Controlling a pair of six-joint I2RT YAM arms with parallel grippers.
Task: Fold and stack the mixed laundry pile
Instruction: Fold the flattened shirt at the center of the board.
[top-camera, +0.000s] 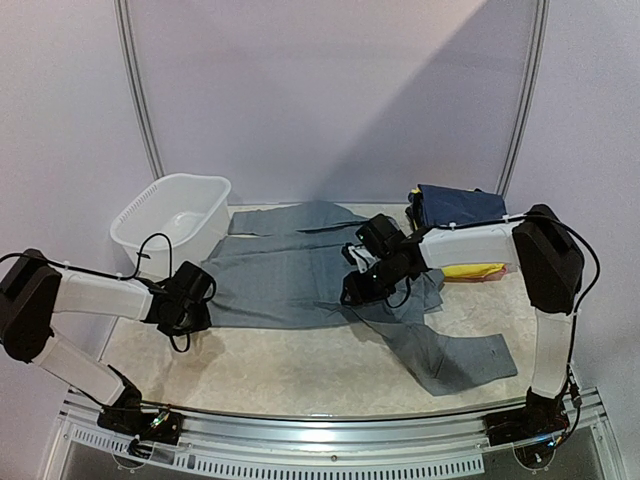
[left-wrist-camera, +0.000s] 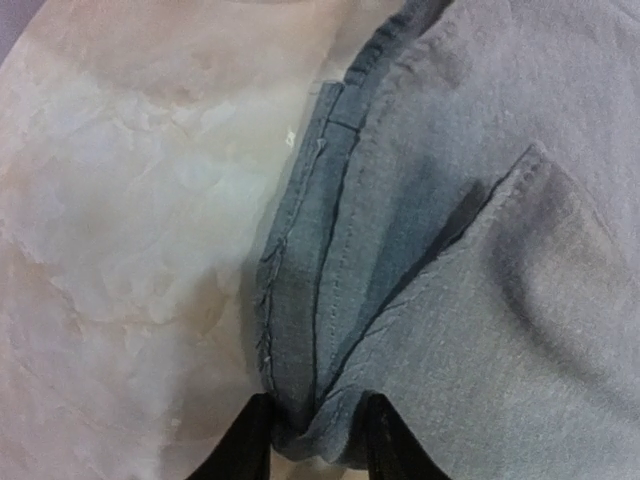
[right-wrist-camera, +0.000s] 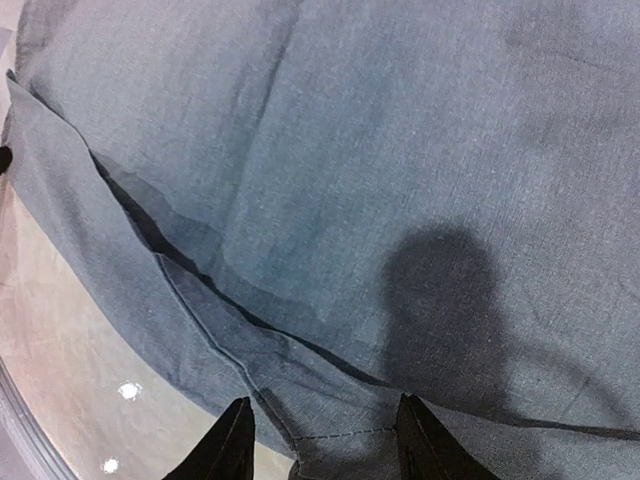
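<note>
A large grey shirt lies spread across the middle of the table, one sleeve running toward the front right. My left gripper (top-camera: 188, 300) is at its left edge. In the left wrist view it (left-wrist-camera: 318, 440) is pinched on a bunched fold of the shirt's stitched edge. My right gripper (top-camera: 362, 285) is low over the shirt's right part. Its fingers (right-wrist-camera: 325, 440) stand wide apart over a hemmed fold of the grey cloth (right-wrist-camera: 350, 150), which lies unbunched between them. A navy garment (top-camera: 455, 205) and a yellow one (top-camera: 475, 270) sit at the back right.
A white plastic basin (top-camera: 170, 220) stands at the back left, close to the left arm. Bare marbled tabletop (top-camera: 280, 365) runs along the front, ending at the metal rail (top-camera: 330, 425) by the arm bases. Curved poles rise behind the table.
</note>
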